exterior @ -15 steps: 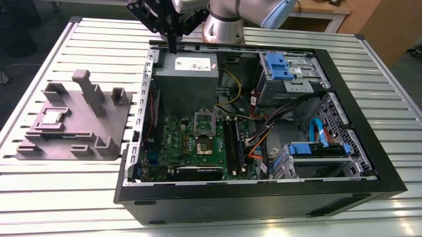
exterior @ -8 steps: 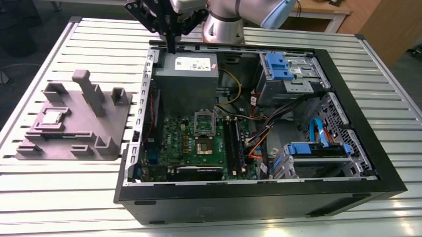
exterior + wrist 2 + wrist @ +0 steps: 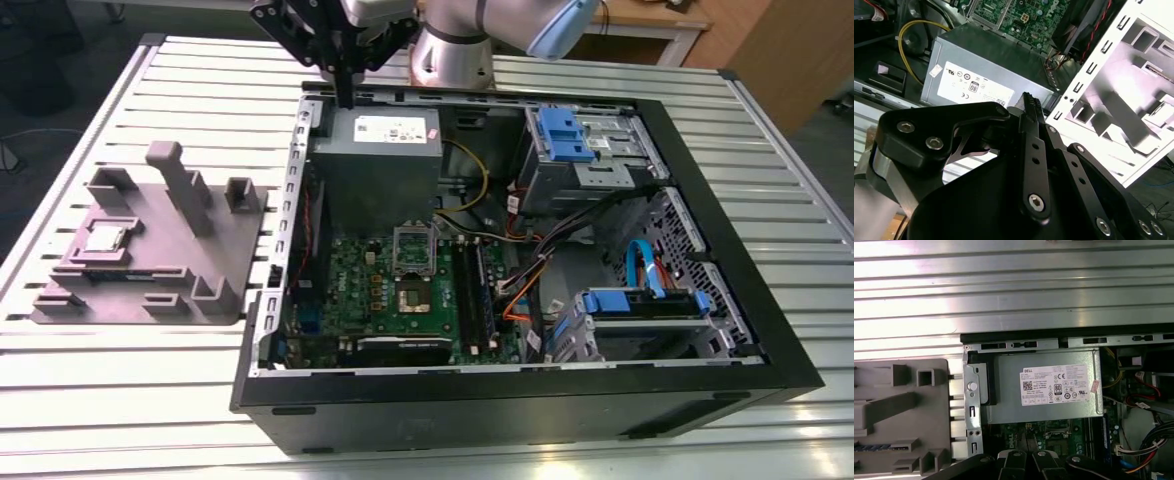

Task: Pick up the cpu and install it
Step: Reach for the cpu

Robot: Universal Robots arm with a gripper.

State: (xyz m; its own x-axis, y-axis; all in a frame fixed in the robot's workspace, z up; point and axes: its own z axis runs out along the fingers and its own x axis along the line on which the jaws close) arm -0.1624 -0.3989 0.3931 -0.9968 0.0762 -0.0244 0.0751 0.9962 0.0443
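Note:
The cpu [image 3: 107,238], a small silver square chip, lies in a pocket of the grey fixture [image 3: 147,250] on the exterior view's left, beside the open computer case [image 3: 534,390]. My gripper [image 3: 346,96] hangs high over the case's far rim, above the corner of the grey power-supply box [image 3: 380,165], well apart from the cpu. Its black fingers [image 3: 1030,107] stand together with nothing between them. On the green motherboard [image 3: 350,275] the socket [image 3: 412,292] lies uncovered, with its silver bracket [image 3: 412,243] raised.
Blue drive cages [image 3: 571,135] and loose cables [image 3: 534,270] fill the case's right half in the exterior view. The fixture [image 3: 899,410] has upright posts. The slatted metal table [image 3: 1014,285] runs behind the case, and the arm's base [image 3: 451,55] stands there.

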